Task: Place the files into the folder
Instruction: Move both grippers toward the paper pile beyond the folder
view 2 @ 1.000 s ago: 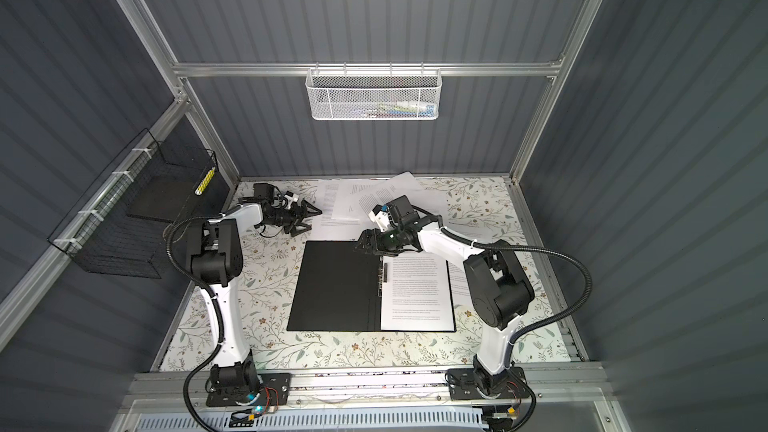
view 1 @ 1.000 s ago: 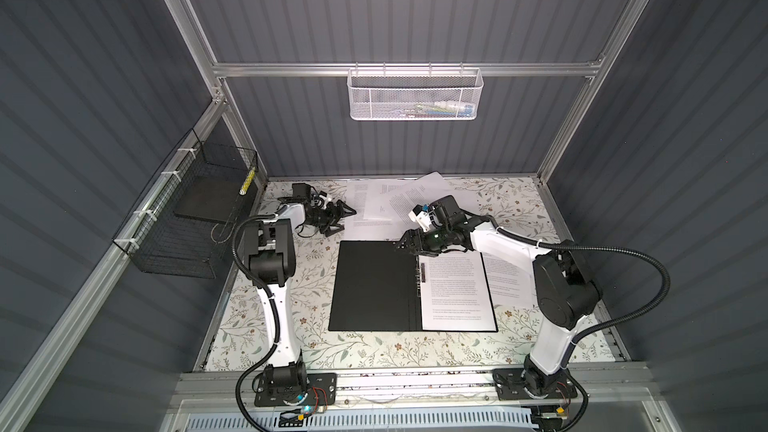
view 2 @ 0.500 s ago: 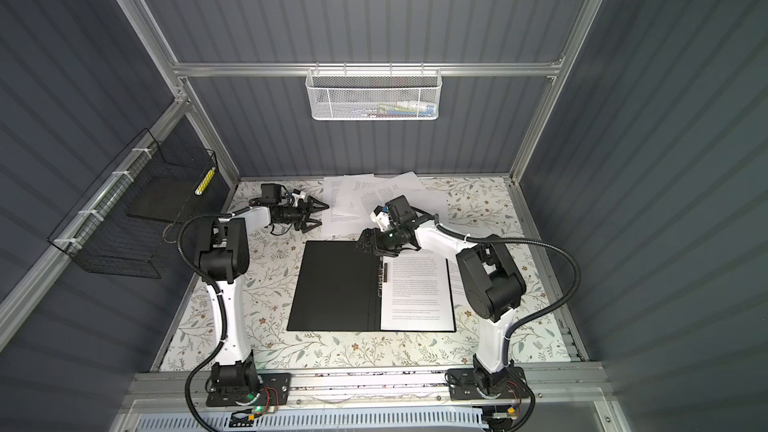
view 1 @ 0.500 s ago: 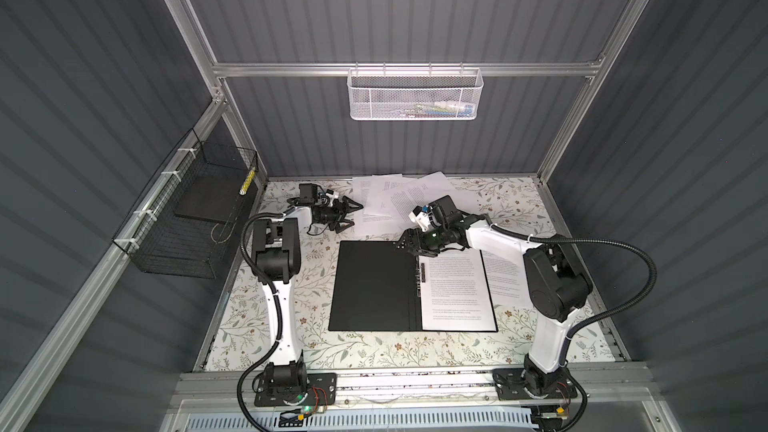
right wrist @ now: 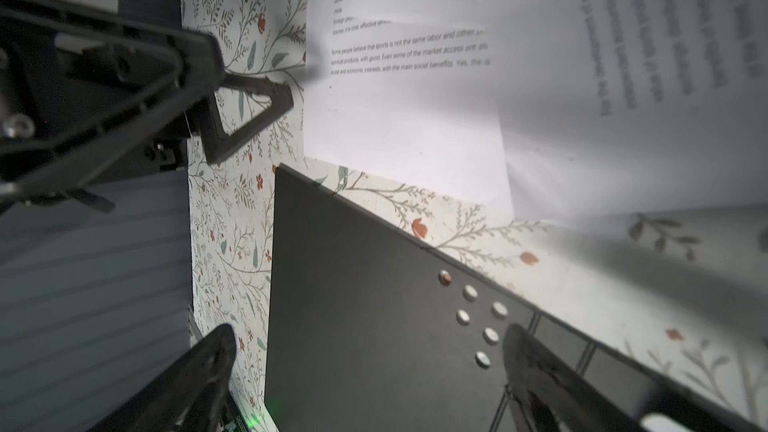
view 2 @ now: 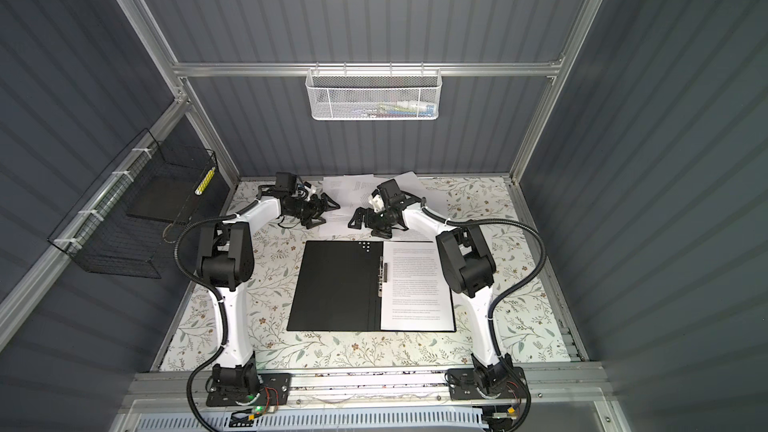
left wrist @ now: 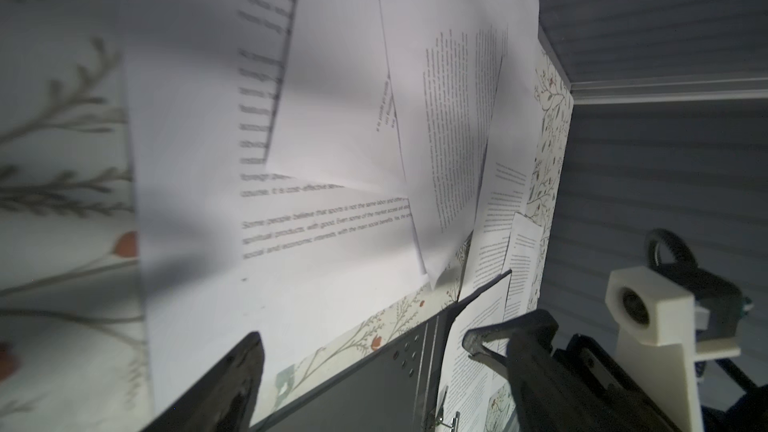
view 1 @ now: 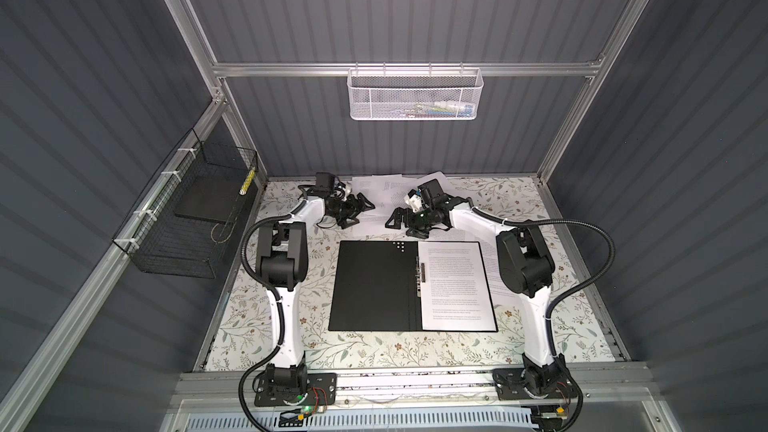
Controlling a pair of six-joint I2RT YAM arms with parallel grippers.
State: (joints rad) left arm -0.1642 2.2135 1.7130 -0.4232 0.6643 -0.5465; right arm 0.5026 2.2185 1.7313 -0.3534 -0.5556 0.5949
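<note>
White mesh basket [view 1: 415, 93] hangs rearward; black wire basket [view 1: 187, 218] leftward.

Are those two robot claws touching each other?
Apart. Both top views show white paper between the left gripper and the right gripper.

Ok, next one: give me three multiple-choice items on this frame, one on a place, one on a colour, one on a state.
1. As the top views show it, where on the open folder does the printed sheet lie?
A. On the left half
B. On the right half, beside the spine clip
C. Across both halves

2. What colour is the folder's inside?
A. Silver
B. White
C. Black

3. How is the right end effector?
A. Open, holding nothing
B. Shut on a sheet
C. Shut, empty

Answers:
1 B: in both top views the page covers only the half right of the clip.
2 C: the bare left half is black.
3 A: the right wrist view shows its jaws far apart with nothing between them.
</note>
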